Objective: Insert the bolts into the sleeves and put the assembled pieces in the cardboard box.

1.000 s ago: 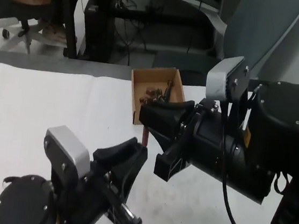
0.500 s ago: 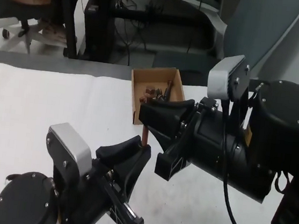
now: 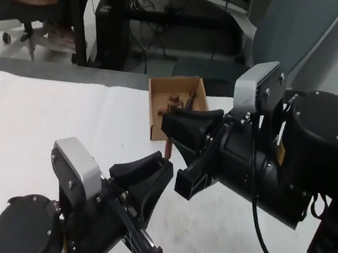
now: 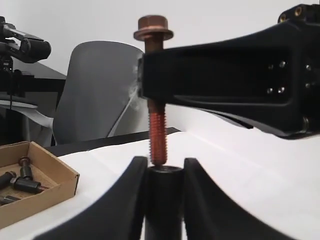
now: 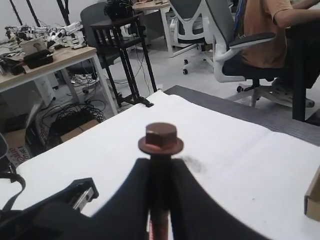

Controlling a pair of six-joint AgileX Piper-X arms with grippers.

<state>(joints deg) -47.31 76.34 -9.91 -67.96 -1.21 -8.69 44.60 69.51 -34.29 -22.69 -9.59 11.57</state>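
A copper bolt point(image 4: 157, 135) hangs upright, head up, with my right gripper point(image 4: 150, 75) shut on its shank just under the head. Its threaded tip sits at the mouth of a black sleeve point(image 4: 164, 200), which my left gripper point(image 4: 164, 167) is shut on and holds upright directly below. In the high view the bolt point(image 3: 168, 146) shows between the right gripper point(image 3: 178, 124) and the left gripper point(image 3: 152, 167), near the bench's middle. From the right wrist the bolt head point(image 5: 161, 139) stands above the right gripper point(image 5: 159, 170).
The cardboard box point(image 3: 154, 109) stands at the far edge of the white bench, just behind the grippers, with several dark assembled pieces point(image 4: 20, 177) inside. Its wall point(image 4: 50, 185) is near the sleeve. Chairs and desks lie beyond the bench.
My left gripper has shifted slightly right and up under the bolt. My right gripper with the bolt has edged a little farther back and up.
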